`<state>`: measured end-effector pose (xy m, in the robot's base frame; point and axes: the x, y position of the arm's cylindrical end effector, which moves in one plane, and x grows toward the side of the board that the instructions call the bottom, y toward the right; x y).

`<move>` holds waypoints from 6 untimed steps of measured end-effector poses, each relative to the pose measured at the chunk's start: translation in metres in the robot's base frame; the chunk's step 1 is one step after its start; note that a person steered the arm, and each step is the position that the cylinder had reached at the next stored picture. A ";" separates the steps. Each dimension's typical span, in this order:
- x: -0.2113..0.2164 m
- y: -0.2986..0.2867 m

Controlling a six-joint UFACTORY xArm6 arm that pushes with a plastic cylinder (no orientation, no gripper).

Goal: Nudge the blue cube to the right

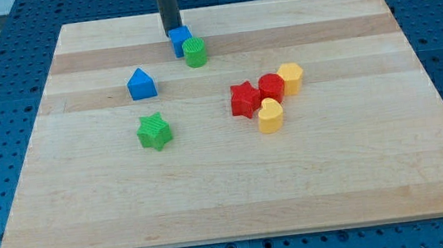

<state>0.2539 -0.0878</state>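
The blue cube (180, 40) sits near the view's top, left of centre, on the wooden board (228, 189). A green cylinder (195, 52) touches its lower right side. My tip (172, 33) is the end of a dark rod coming down from the view's top edge. It stands against the cube's upper left side.
A blue house-shaped block (141, 84) lies to the lower left of the cube. A green star (154, 132) lies below that. At centre right, a red star (244, 99), a red cylinder (271, 87), a yellow hexagon (291, 77) and a yellow heart-shaped block (270, 115) cluster together.
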 end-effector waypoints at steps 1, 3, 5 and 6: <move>0.015 -0.002; 0.049 -0.020; 0.087 -0.026; 0.081 -0.058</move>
<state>0.3351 -0.1459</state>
